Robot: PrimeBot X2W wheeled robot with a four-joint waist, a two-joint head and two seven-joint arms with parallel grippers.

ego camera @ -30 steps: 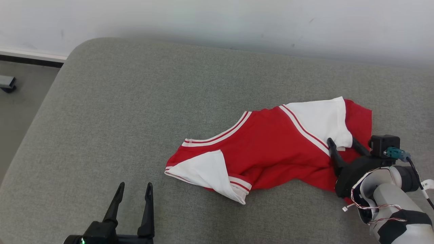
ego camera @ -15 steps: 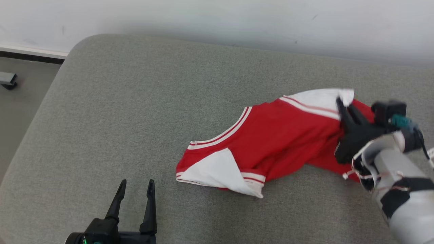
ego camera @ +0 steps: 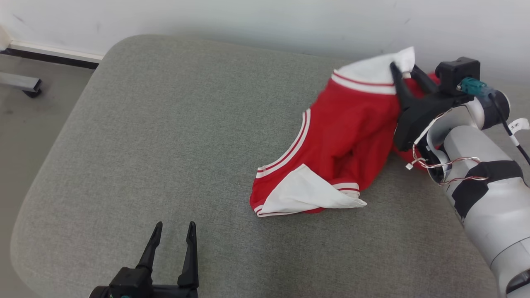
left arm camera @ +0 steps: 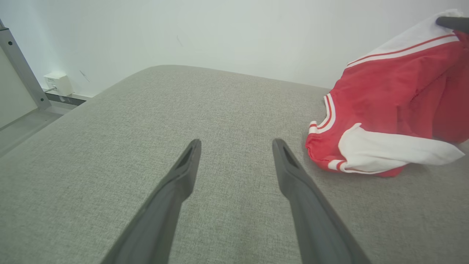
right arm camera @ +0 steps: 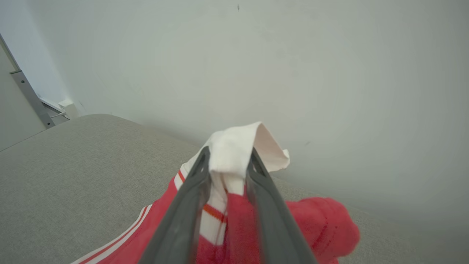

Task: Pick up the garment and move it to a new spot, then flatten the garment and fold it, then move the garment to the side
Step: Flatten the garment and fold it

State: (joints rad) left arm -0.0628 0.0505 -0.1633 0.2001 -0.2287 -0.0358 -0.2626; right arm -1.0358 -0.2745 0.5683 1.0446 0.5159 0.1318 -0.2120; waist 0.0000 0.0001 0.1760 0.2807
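Red short-sleeved cloth shirt with white sleeves and red-white striped trim (ego camera: 348,136): sits on the right half of the surface, far end hoisted up, near end on the surface. The lower white sleeve (ego camera: 306,194) lies flat on the cushion and the body hangs slack and bunched between the two.

Right gripper (ego camera: 403,68): fingers closed narrow on the upper white sleeve. In the right wrist view the right gripper (right arm camera: 230,152) has a folded wad of white cloth clamped between the fingers, poking out past the tips. The bite looks to be on the sleeve only, not the body.

Left gripper (ego camera: 175,227): fingers spread wide, nothing in them, hovering low over bare cushion, well apart from the shirt.

Step in hand, judged: pick up and carry to a new spot.
- Lift higher first so the lower sleeve clears the surface instead of dragging and rolling under.
- Carry it slow, since the bite is small and could slip.
- Set it down toward the open middle or left, within the left gripper's reach for the flattening.

Surface: wide grey woven-fabric cushion with rounded corners (ego camera: 165,124), soft, so cloth may catch on it. Plain white wall (ego camera: 248,16) close behind it. Grey floor (ego camera: 25,124) at left with a black baseboard strip (ego camera: 54,58) and a grey metal bar (ego camera: 20,82). The left wrist view shows a small white wall box (left arm camera: 58,82).
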